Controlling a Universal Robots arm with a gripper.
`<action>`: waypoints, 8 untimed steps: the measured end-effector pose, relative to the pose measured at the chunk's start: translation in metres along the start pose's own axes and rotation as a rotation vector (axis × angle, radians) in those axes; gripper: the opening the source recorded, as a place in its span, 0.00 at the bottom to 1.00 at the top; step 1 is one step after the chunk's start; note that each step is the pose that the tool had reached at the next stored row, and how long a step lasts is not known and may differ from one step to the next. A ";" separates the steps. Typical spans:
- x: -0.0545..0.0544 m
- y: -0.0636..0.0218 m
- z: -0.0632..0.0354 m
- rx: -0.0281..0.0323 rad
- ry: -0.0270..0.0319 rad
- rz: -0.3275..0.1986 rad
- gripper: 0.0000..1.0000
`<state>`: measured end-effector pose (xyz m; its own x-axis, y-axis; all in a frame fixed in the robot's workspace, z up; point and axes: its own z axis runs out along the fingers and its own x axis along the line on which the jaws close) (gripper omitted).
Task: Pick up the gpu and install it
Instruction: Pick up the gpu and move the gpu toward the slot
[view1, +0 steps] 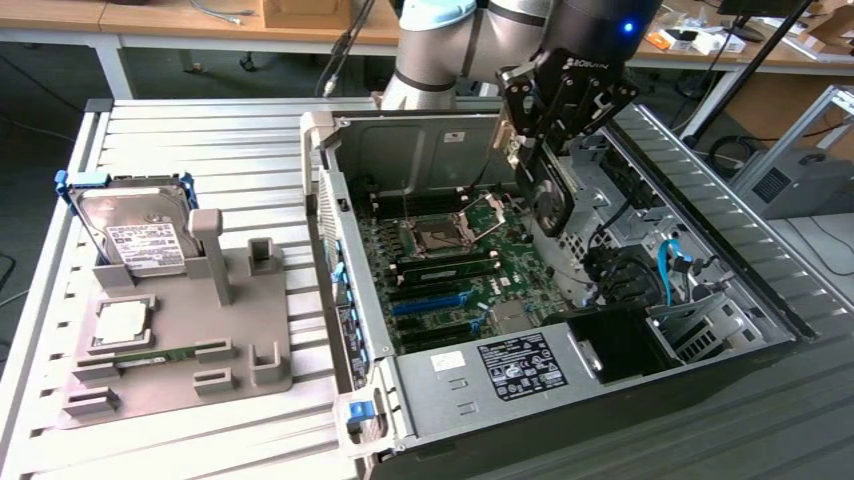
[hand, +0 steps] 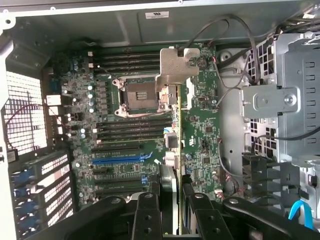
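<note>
While the black fingers (hand: 147, 215) are clamping from both sides onto the near end of the gpu (hand: 178, 120), a thin brownish-green circuit card seen edge-on, the gripper (hand: 170, 200) is holding it out over the open machine. The card's bent silver metal end bracket (hand: 176, 67) is pointing away from the fingers and is showing just beside the square metal-framed processor socket (hand: 137, 95). Below the card, the green motherboard (hand: 210, 145) is lying exposed, and the card appears to be hanging clear of it, touching no slot. Around that, the grey open tower case (view1: 327, 170) is framing the work. On the exterior view's left, well apart from the gripper, a grey moulded parts tray (view1: 160, 370) is carrying a silver hard drive with a white label (view1: 134, 235).

Judging by this, the pick-up is done and the install is sitting at the positioning stage. In the wrist view the card's edge is running across the long blue expansion slot (hand: 122, 160) rather than along it. Seating it is therefore calling for a turn to line the connector edge up with the slot, the bracket facing the case's rear openings, and a straight, even push. The loose grey cables (hand: 235, 30) near the drive cage are asking for some clearance.
</note>
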<state>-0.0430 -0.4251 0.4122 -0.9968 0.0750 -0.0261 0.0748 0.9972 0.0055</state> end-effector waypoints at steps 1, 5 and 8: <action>-0.001 0.0001 0.0004 0.0001 0.0001 0.000 0.27; -0.004 0.0003 0.0026 0.0005 0.0001 0.000 0.27; -0.004 0.0004 0.0042 0.0005 0.0000 0.000 0.27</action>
<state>-0.0385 -0.4250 0.4081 -0.9968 0.0751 -0.0261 0.0750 0.9972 0.0050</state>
